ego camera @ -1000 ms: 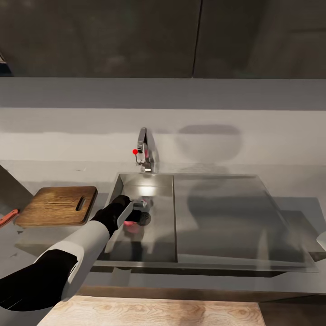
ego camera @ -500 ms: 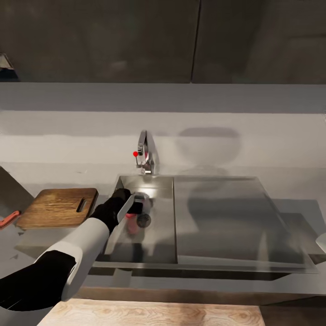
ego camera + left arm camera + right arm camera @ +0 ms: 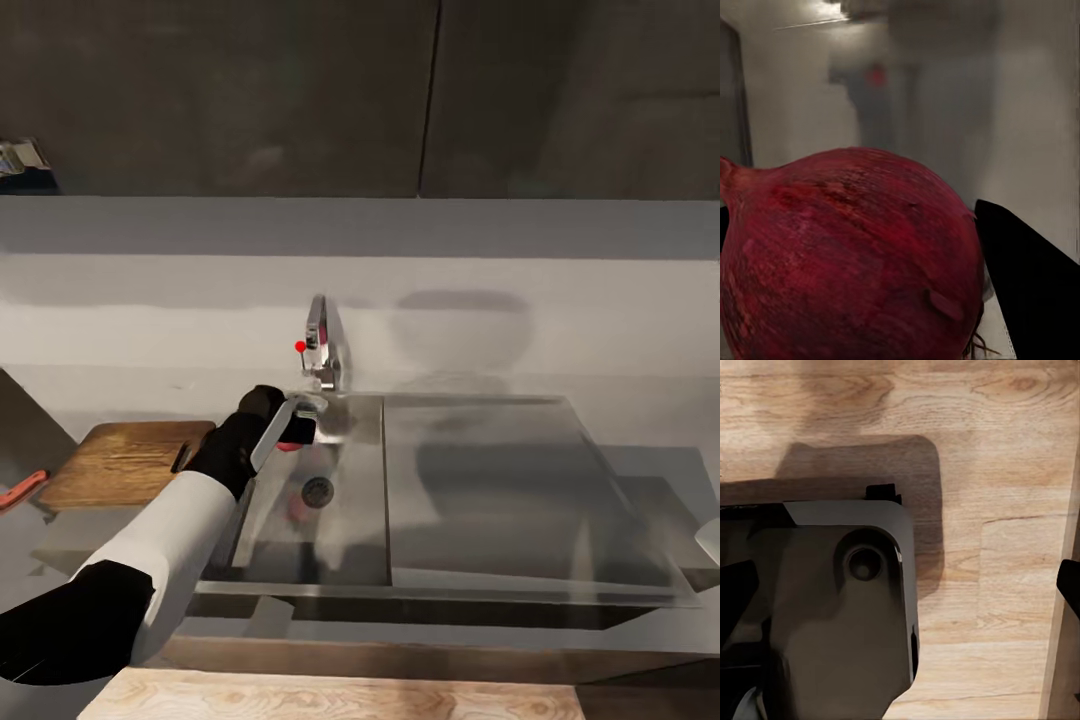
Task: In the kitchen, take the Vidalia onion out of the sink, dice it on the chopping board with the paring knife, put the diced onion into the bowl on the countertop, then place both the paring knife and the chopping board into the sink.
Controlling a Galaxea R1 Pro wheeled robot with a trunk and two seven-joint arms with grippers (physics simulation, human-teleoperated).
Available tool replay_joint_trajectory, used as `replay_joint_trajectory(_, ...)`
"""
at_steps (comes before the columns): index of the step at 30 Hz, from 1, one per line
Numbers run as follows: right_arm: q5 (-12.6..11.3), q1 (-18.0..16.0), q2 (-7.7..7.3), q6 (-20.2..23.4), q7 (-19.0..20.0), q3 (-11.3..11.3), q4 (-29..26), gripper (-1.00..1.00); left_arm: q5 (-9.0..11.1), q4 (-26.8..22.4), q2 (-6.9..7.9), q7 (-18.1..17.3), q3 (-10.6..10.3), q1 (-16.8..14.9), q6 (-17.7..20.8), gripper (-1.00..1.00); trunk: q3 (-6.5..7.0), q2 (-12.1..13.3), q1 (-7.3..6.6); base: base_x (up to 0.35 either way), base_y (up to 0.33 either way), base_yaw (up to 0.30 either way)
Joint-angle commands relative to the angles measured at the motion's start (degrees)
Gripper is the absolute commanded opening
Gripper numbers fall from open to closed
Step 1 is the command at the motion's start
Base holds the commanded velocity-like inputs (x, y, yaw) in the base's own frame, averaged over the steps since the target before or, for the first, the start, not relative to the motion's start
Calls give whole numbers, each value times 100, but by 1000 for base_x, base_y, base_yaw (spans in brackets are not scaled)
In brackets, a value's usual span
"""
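Onion (image 3: 847, 259) gripped in the robot's left gripper (image 3: 292, 432), raised over the left part of the steel sink (image 3: 340, 540), close in front of the tap (image 3: 320, 350). The fingers are closed on the small red bulb, which in the wrist camera bulges large between 2 dark fingertips (image 3: 1031, 289), pinched across its widest part, probably so the round skin cannot slip out. The arm reaches in from the left, wrist above the basin's left wall; the drain (image 3: 317, 490) lies bare below, with a faint pink reflection beside it.

Chopping board (image 3: 125, 460) waits on the countertop (image 3: 60, 550) just left of the sink, partly hidden behind the forearm, a short carry from the gripper. An orange-red knife handle (image 3: 20, 490) pokes in at the picture's left edge beside the board. At the far right edge, a white rim (image 3: 710, 540) is likely the bowl.

Right wrist camera looks down at wood floor (image 3: 990, 547) and the robot's dark base (image 3: 832, 607), the arm seemingly parked; whether that gripper is open cannot be told.
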Motion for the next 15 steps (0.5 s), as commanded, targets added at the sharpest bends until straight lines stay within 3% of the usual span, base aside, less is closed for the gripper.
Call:
replay_joint_trajectory(1,57,-4,-2,-20,17,-50,6,100,64,-91,9,52,-14,-5,20,-100,-1,-9,4,0,0,0)
replay_joint_trajectory(4,57,-4,2,-25,11,-52,-1,100,71,-373,18,52,-30,-5,36,-100,26,-9,4,0,0,0)
replay_joint_trajectory(9,57,-4,2,-29,9,-53,-3,100,74,-444,20,52,-37,-5,37,-100,71,-9,4,-30,0,0)
replay_joint_trajectory(15,57,-4,-5,-36,9,-57,-3,100,73,-480,20,52,-34,-5,35,-100,125,-9,4,-260,3,0)
